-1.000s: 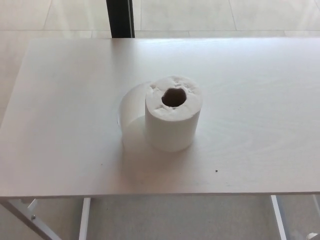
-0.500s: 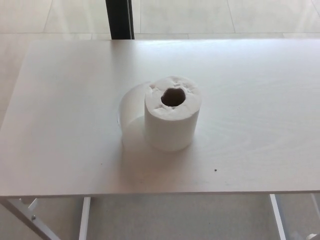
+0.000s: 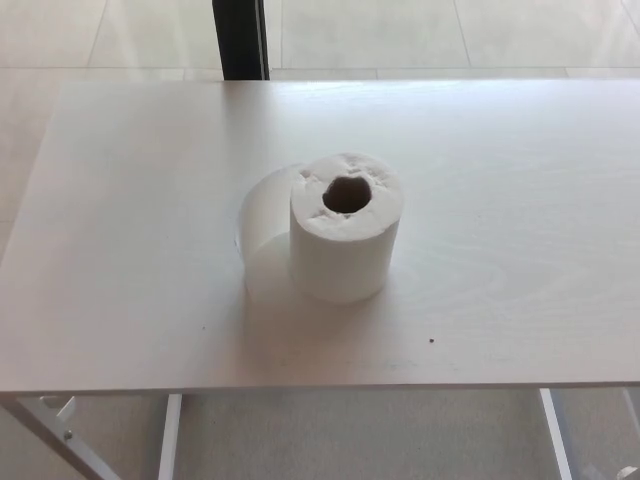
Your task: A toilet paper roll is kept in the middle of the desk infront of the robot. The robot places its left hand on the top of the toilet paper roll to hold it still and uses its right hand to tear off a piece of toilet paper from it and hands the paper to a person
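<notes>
A white toilet paper roll (image 3: 345,240) stands upright on its end near the middle of the white desk (image 3: 130,250), its dark core hole facing up. A loose tail of paper (image 3: 262,215) curls out from the roll's left side and rests on the desk. Neither of my hands shows in the head view, and no person is visible.
A dark vertical post (image 3: 240,38) stands behind the desk's far edge on a pale tiled floor. White desk legs (image 3: 168,435) show below the near edge. A tiny dark speck (image 3: 431,341) lies on the desk to the front right of the roll.
Nothing on the desk has moved. The whole picture has shifted only slightly, so the camera moved a little.
</notes>
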